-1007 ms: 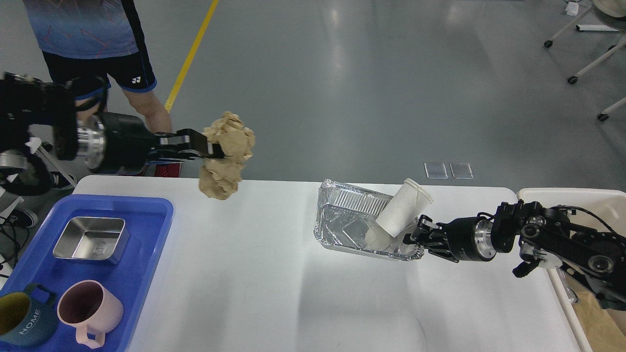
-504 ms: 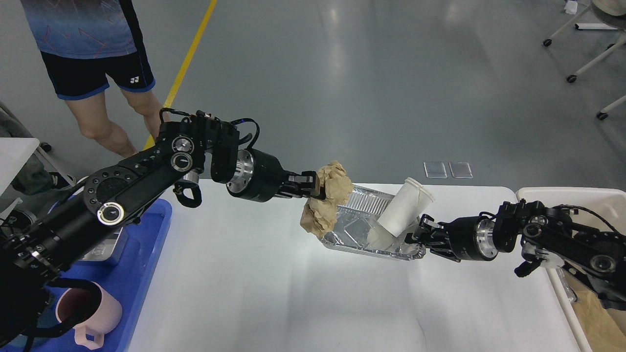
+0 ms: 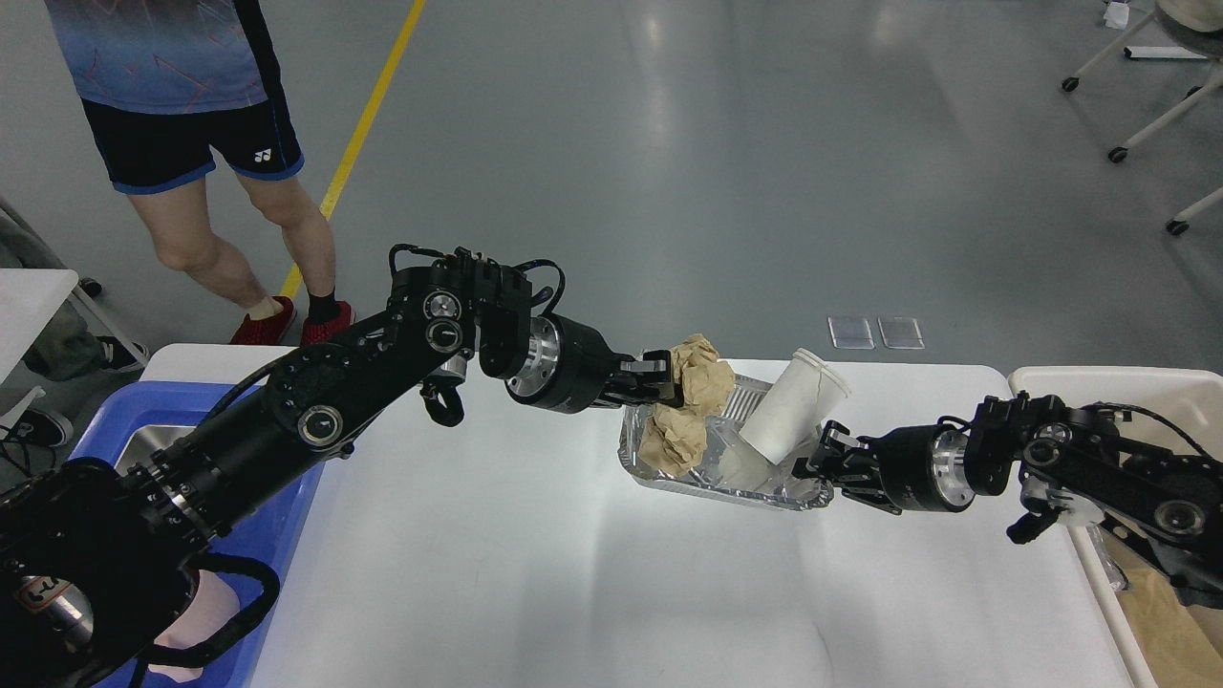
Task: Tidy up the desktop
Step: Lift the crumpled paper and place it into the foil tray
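Observation:
The desktop is the wide white tabletop. Held up above it is a foil tray holding a tilted white paper cup. My left gripper is shut on a crumpled brown paper wad, which hangs over the tray's left end with its lower part inside the tray. My right gripper comes in from the right and is shut on the tray's right rim beside the cup's base.
A blue plastic tray lies at the left, mostly hidden by my left arm. A white bin with brown paper inside stands at the right edge. A person stands beyond the table's far left corner.
My left arm has swung right and down, carrying the paper wad from above the table's left part to over and into the foil tray. The right gripper has stayed on the tray's rim.

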